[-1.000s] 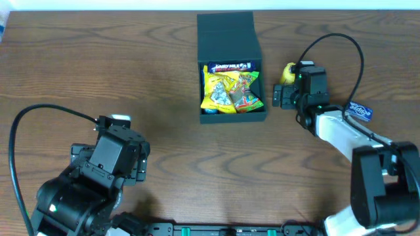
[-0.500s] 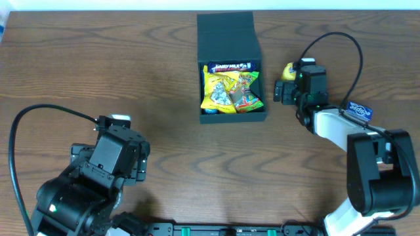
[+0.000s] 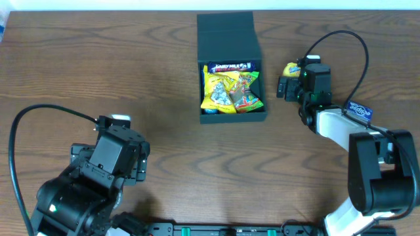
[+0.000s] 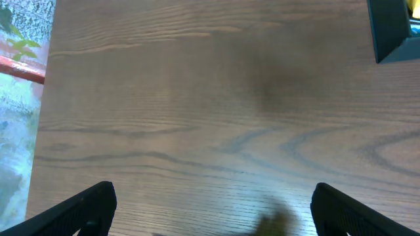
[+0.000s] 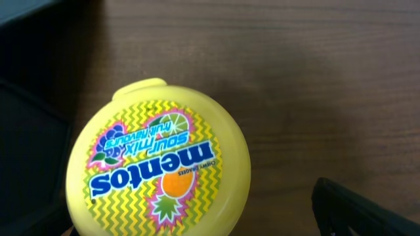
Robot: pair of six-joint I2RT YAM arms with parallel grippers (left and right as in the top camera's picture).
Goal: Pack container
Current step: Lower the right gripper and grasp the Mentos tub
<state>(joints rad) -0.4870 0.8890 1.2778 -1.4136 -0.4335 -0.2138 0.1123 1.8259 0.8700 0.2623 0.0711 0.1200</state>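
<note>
The left gripper [image 4: 211, 204] has not stirred, its fingers spread wide. The container [image 3: 226, 31] sits mid-table at the back, lid open, packets [image 3: 226, 88] inside. Just right of it, the right gripper [image 3: 287, 86] has edged onto the tub [image 5: 161, 170] with fingers parted and not yet gripping, so a grasp looks next.

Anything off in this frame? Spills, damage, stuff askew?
Nothing stands out. The container is open, with snack packets inside and nothing spilled. The yellow Mentos tub lies flat on the table under the right end effector; a blue packet lies beside that arm.
</note>
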